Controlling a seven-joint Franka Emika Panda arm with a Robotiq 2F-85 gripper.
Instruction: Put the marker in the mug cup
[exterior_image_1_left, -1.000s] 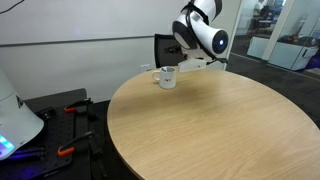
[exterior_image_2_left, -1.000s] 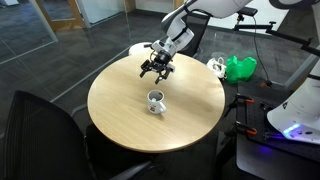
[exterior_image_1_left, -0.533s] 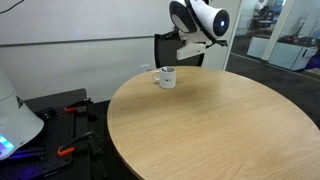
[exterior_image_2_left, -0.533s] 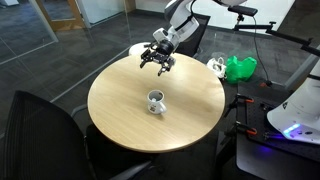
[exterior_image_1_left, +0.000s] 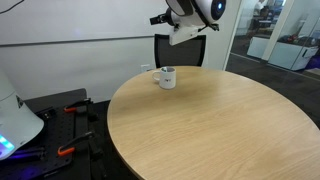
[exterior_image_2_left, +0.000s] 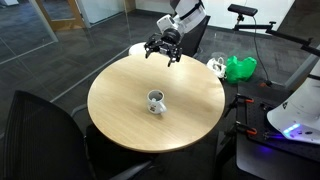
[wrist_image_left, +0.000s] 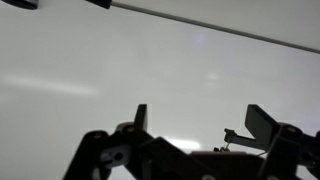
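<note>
The white mug cup (exterior_image_1_left: 167, 77) stands upright on the round wooden table (exterior_image_1_left: 220, 130) near its far edge; it also shows in an exterior view (exterior_image_2_left: 156, 101), near the table's middle. The green marker is not visible on the table; the mug's inside is too small to read. My gripper (exterior_image_2_left: 165, 50) hangs open and empty, high above the table's edge and well away from the mug. It also shows at the top of an exterior view (exterior_image_1_left: 163, 22). In the wrist view its spread fingers (wrist_image_left: 195, 115) frame only a bright white surface.
A black chair (exterior_image_2_left: 45, 125) stands at one side of the table and another (exterior_image_1_left: 170, 48) behind the mug. A green bag (exterior_image_2_left: 238, 68) lies on the floor. A white machine (exterior_image_1_left: 12, 120) and red-handled tools (exterior_image_1_left: 70, 110) sit beside the table.
My gripper has risen even higher above the table's edge, staying open. The mug has not moved.
</note>
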